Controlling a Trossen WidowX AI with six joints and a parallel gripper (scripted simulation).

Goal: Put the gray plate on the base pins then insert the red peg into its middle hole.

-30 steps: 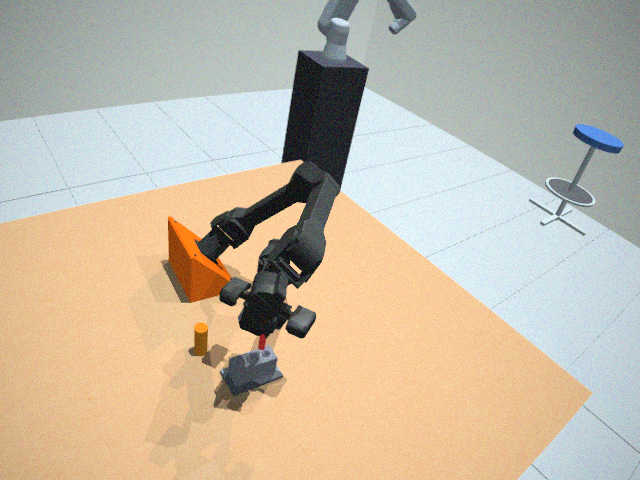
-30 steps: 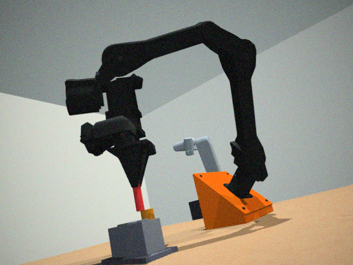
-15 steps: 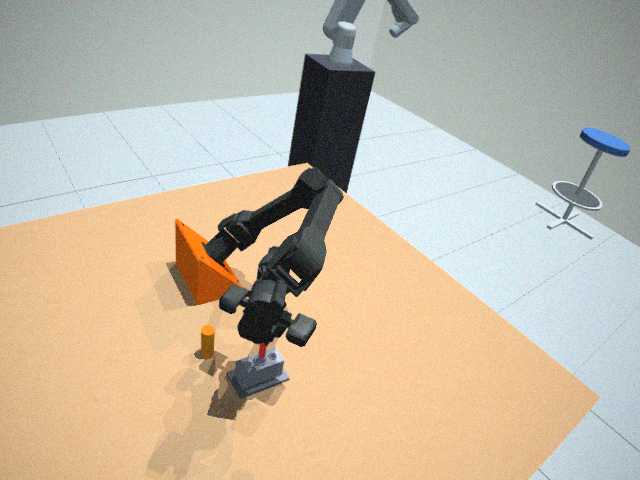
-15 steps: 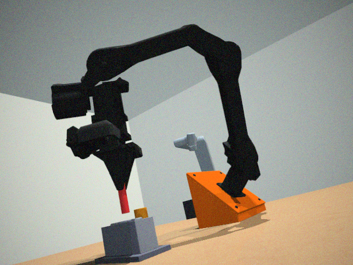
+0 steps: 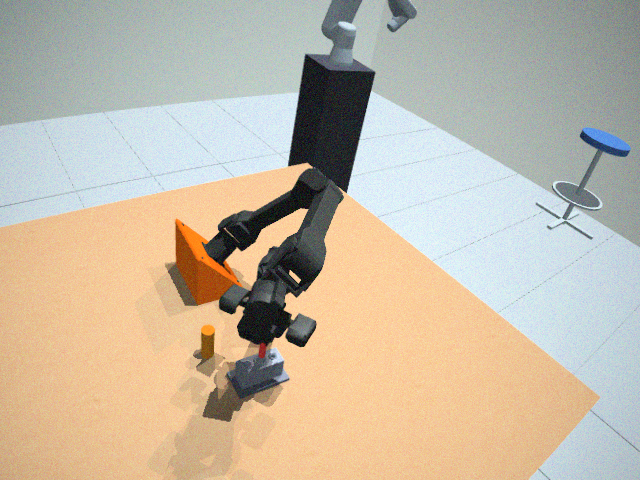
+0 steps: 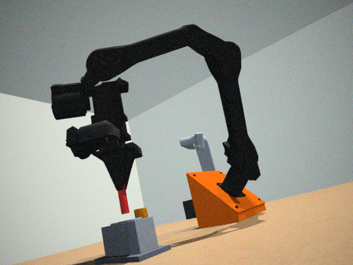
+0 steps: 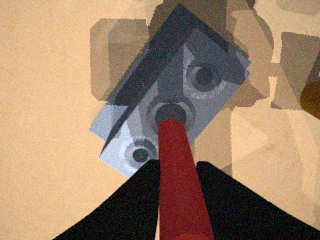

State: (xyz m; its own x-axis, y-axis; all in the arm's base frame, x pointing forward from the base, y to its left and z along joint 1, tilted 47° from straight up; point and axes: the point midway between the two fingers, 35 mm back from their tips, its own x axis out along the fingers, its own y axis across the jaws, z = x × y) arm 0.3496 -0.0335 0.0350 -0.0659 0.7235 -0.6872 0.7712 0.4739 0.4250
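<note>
The top of the red peg (image 6: 123, 201) is tucked inside the black gripper (image 6: 122, 186), so I can't see it. In the wrist view the peg's tip covers part of the gray plate's (image 7: 175, 110) middle hole. An orange cylinder (image 7: 312, 99) is cut off at the right edge.
</note>
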